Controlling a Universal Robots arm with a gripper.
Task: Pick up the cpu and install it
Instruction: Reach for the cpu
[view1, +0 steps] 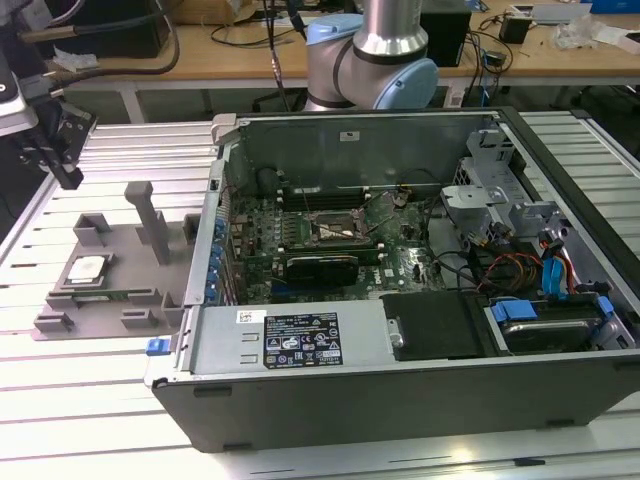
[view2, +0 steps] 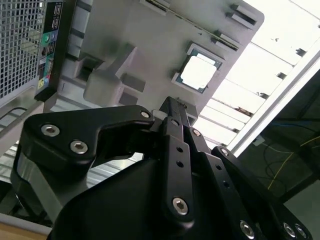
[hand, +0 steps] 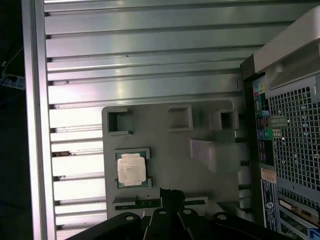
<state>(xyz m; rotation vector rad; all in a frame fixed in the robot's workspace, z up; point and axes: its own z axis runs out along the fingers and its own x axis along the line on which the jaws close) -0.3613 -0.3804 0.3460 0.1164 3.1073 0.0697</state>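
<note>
The cpu is a small silver-topped square lying flat in a recess of the grey plastic fixture, on the exterior view's left of the open computer case. Both wrist views look down on the cpu in its recess. My gripper hangs in the air above the far left of the fixture, well clear of the cpu. Its black fingers meet at a single tip, shut with nothing held. Inside the case, the dark metal-framed socket sits on the motherboard.
The fixture has upright blocks beside the cpu's recess. The case wall rises right next to the fixture. The ribbed metal table extends in front. A bench with cables runs along the back.
</note>
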